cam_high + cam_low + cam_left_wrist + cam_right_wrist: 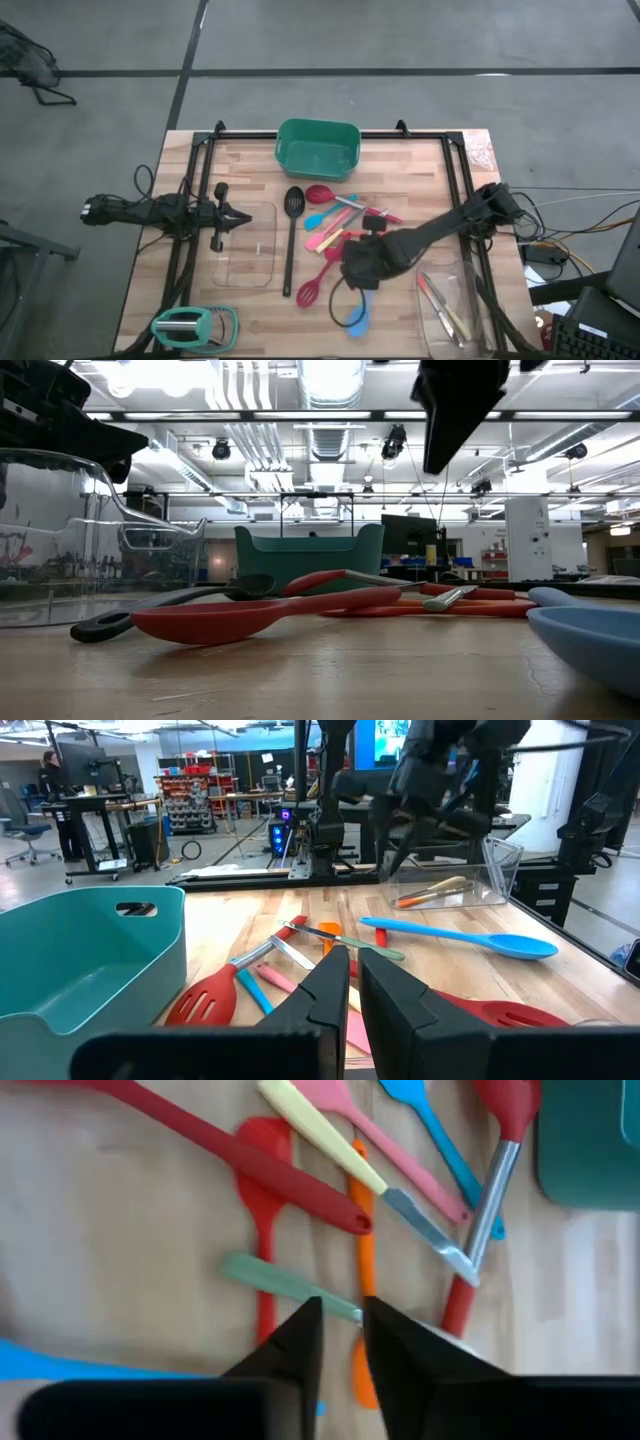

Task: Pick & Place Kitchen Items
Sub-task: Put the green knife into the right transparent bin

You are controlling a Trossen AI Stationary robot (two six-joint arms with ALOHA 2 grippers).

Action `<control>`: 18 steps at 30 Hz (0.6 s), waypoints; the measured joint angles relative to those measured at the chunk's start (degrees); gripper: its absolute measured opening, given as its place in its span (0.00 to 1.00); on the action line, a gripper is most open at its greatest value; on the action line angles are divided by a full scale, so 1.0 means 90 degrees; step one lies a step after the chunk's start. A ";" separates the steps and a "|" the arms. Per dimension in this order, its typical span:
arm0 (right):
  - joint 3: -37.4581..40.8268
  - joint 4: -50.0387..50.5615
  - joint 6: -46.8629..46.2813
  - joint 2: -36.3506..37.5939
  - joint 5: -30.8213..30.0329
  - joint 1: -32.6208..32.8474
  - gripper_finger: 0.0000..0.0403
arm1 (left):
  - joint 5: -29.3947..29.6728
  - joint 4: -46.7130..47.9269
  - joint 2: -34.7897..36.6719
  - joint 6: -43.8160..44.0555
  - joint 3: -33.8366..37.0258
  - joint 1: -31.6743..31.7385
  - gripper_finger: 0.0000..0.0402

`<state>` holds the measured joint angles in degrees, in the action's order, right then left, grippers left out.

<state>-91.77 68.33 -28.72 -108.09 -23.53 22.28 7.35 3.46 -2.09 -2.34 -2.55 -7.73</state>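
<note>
The kitchen items lie in a loose pile (pixel 340 225) at the table's middle: red, pink, orange, blue and teal-handled pieces. A long black slotted spoon (pixel 291 240) lies to the pile's left. A red slotted spatula (pixel 315 280) and a blue spoon (pixel 355 318) lie nearer the front edge. My right gripper (pixel 358 272) hangs above the pile's near side, slightly open and empty. In its wrist view its fingertips (pixel 340 1315) stand over a teal-handled knife (pixel 280 1280) without touching it. My left gripper (pixel 248 216) is shut and empty, above the far end of the left glass tray (pixel 245 262).
A green tub (pixel 318 148) stands at the table's far middle. A second clear glass tray (pixel 455 310) at the front right holds a few utensils (pixel 430 892). A teal object (pixel 195 325) lies at the front left corner. A black frame runs along the table's sides.
</note>
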 joint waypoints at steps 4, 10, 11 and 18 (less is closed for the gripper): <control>0.0002 0.0040 0.0529 -0.0280 -0.0015 -0.0258 0.35 | 0.0000 0.0002 -0.0002 0.0001 -0.0002 0.0000 0.08; 0.0005 0.0184 0.1173 -0.0693 0.0136 -0.0304 0.51 | 0.0002 0.0000 -0.0002 0.0001 -0.0001 0.0001 0.08; 0.0005 0.0256 0.1252 -0.0771 0.0210 -0.0311 0.53 | -0.0001 0.0002 -0.0002 0.0000 0.0000 0.0001 0.08; 0.0007 0.0579 0.1796 -0.1269 0.0777 -0.0304 0.56 | 0.0000 0.0002 -0.0002 0.0001 -0.0002 0.0002 0.08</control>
<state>-91.70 73.54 -12.56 -119.50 -16.54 19.54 7.35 3.49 -2.11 -2.33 -2.57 -7.71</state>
